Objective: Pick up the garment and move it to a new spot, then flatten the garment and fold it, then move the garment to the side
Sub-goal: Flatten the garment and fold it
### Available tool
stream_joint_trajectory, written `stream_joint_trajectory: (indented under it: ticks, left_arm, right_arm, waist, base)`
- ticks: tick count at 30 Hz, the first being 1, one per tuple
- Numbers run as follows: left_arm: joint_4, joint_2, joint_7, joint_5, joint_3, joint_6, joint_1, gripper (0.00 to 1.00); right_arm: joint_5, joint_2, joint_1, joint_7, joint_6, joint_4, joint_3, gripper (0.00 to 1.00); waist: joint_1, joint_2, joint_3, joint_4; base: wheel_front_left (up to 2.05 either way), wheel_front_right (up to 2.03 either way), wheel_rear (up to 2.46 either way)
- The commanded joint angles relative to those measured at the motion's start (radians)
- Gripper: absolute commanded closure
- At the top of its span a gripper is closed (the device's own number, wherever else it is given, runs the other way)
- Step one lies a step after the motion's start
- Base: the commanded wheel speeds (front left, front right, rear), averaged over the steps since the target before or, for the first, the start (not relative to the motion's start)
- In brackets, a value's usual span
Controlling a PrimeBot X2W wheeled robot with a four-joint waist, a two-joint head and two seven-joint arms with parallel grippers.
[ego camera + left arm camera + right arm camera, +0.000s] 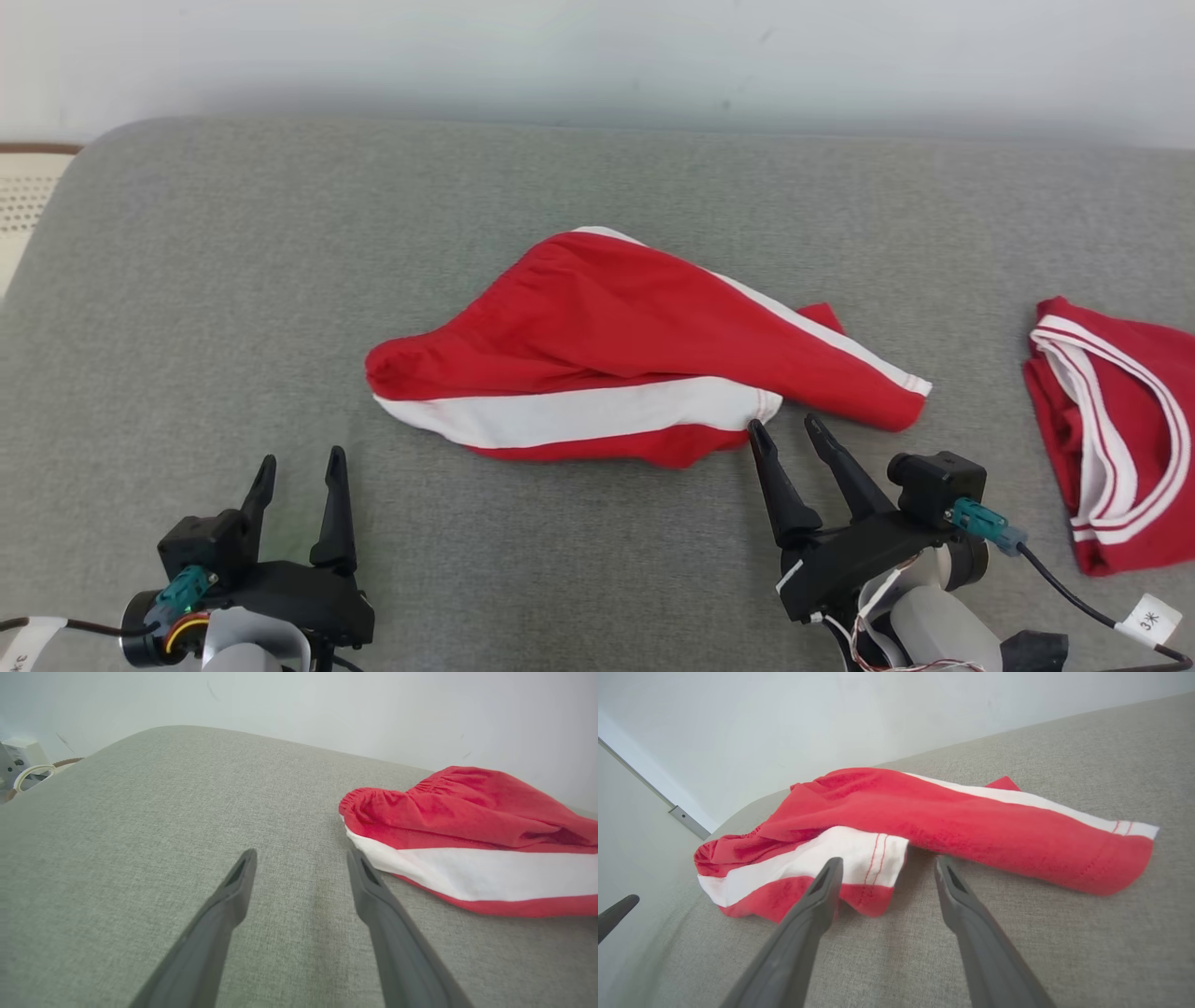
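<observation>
The garment (616,350) is a pair of red shorts with white side stripes, lying crumpled in the middle of the grey cushion (233,280). My left gripper (302,469) stands open at the lower left, a short way in front of the shorts' left end, holding nothing. In the left wrist view the garment (467,830) lies just right of my left gripper (303,856). My right gripper (784,427) is open, its tips just short of the front hem. The right wrist view shows the garment (952,821) beyond my right gripper (887,863), the left finger over the hem.
A second red and white garment (1116,429) lies folded at the cushion's right edge. A pale wall (597,56) runs behind the cushion. A white box with a cable (21,763) sits beyond the cushion's far left corner. Bare cushion surrounds the shorts.
</observation>
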Motion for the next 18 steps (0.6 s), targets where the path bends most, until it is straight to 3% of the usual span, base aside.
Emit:
stream_joint_trajectory:
  ticks: [1, 8, 10, 11, 14, 15, 18]
  left_arm:
    - [-0.004, 0.0, -0.004, 0.0, -0.003, -0.005, 0.019, 0.0]
    - [-0.015, 0.0, -0.004, -0.023, -0.028, 0.003, 0.022, 0.0]
    - [-0.017, 0.0, -0.004, -0.027, -0.034, 0.004, 0.027, 0.0]
    - [-0.017, 0.0, -0.004, -0.024, -0.036, 0.007, 0.029, 0.0]
    - [-0.018, 0.0, -0.004, -0.019, -0.034, 0.005, 0.027, 0.0]
    - [-0.018, 0.0, -0.004, -0.018, -0.033, 0.004, 0.028, 0.0]
    - [-0.021, 0.0, -0.004, -0.006, -0.024, 0.006, 0.038, 0.0]
  right_arm:
    - [0.006, -0.006, -0.007, 0.0, 0.0, 0.001, 0.004, 0.0]
    - [0.057, -0.008, -0.018, 0.0, 0.0, 0.017, 0.014, 0.0]
    - [0.064, -0.01, -0.016, 0.0, 0.0, 0.023, 0.015, 0.12]
    - [0.07, -0.013, -0.023, 0.0, 0.0, 0.03, 0.016, 0.53]
    - [0.078, -0.014, -0.033, 0.0, 0.0, 0.043, 0.015, 0.82]
    - [0.079, -0.014, -0.034, 0.0, 0.0, 0.046, 0.017, 1.0]
    - [0.084, -0.014, -0.032, 0.0, 0.0, 0.045, 0.022, 1.0]
  waist:
    - [0.0, 0.0, 0.004, 0.017]
    - [0.0, 0.0, 0.01, 0.043]
    - [0.0, 0.0, 0.009, 0.049]
    - [0.0, 0.0, 0.011, 0.056]
    - [0.0, 0.0, 0.013, 0.062]
    - [0.0, 0.0, 0.012, 0.063]
    - [0.0, 0.0, 0.004, 0.057]
  base:
    - [0.0, 0.0, 0.0]
    - [0.0, 0.0, 0.0]
    - [0.0, 0.0, 0.0]
    - [0.0, 0.0, 0.0]
    - [0.0, 0.0, 0.0]
    - [0.0, 0.0, 0.0]
    - [0.0, 0.0, 0.0]
